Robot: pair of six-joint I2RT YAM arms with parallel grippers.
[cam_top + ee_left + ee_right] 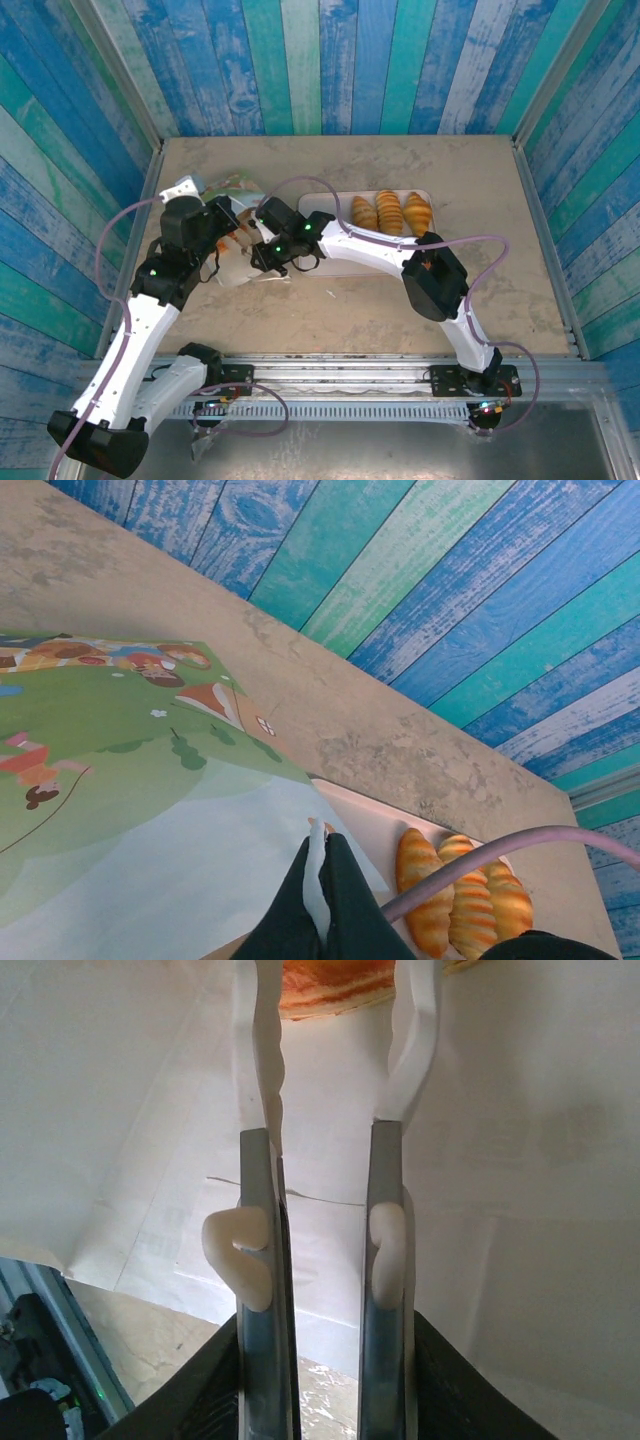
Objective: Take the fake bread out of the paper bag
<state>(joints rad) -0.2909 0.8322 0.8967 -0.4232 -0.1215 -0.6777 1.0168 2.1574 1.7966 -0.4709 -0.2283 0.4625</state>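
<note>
So the paper bag (232, 270) is lying on its side on the left part of the surface (400, 300), printed face up. From the left wrist camera you can see the green hills and little cartoon bits on it, fading to plain white toward the mouth. The mouth faces right, toward the tray (330, 205).

The left tool (320, 842) is pinched tight on the white edge of the bag, right at the opening. You can see a strip of paper squeezed between the two dark fingers (345, 900), no gap at all.

The right tool (332, 1030) is reaching in from the right and is inside the bag, with white paper on every side of it. Its fingers stand a moderate way apart, not wide, and there's clear space between them. Right at the tips, at the far end, sits a piece of orange bread (330, 985) with a pale underside. I honestly can't tell if the tips are touching it or just framing it.

Three croissants (388, 211) are already out, lined up side by side and touching each other on the pale tray, which sits just to the right of the bag on the far half of the surface. They're ridged, golden-orange, and lying lengthwise pointing near to far
</note>
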